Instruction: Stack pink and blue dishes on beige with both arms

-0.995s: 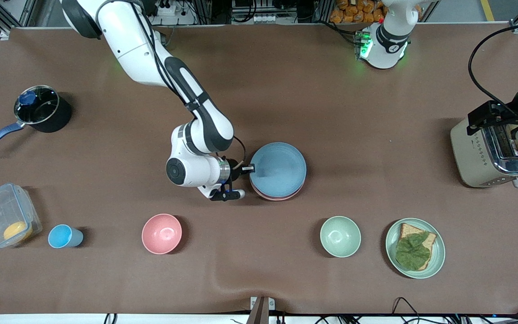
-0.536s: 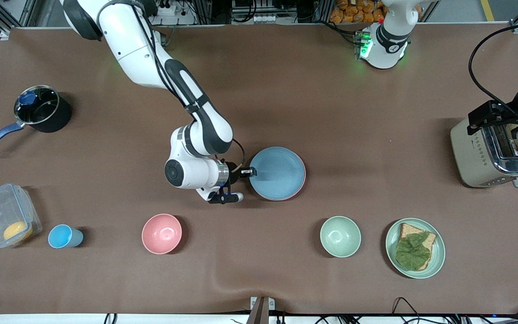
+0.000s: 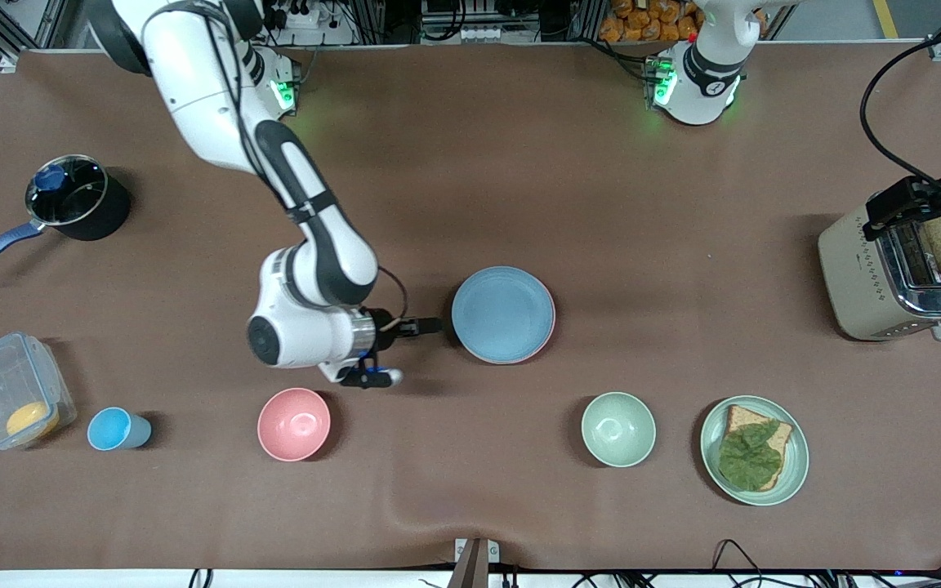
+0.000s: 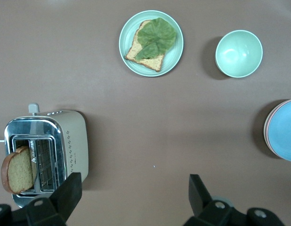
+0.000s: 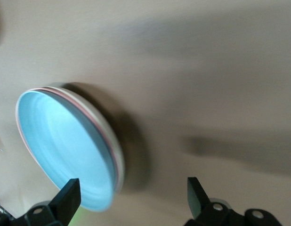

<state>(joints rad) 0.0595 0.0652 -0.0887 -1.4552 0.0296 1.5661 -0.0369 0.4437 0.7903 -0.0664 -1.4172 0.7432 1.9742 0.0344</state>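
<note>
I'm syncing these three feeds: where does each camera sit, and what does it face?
Front view: high across the table, facing both arms' bases; open right gripper beside round light-blue plate.
Left wrist view: looks down over silver toaster; open left gripper shows.
Right wrist view: low, facing the plate stack; its own fingers show.
Shared: all show the blue plate.

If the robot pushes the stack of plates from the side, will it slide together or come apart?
The blue plate sits nested on the pink plate, rims aligned, so the stack probably slides as one. The surfaces look matte, so likely not slippery. Flat and low, it seems unlikely to tip.
</note>
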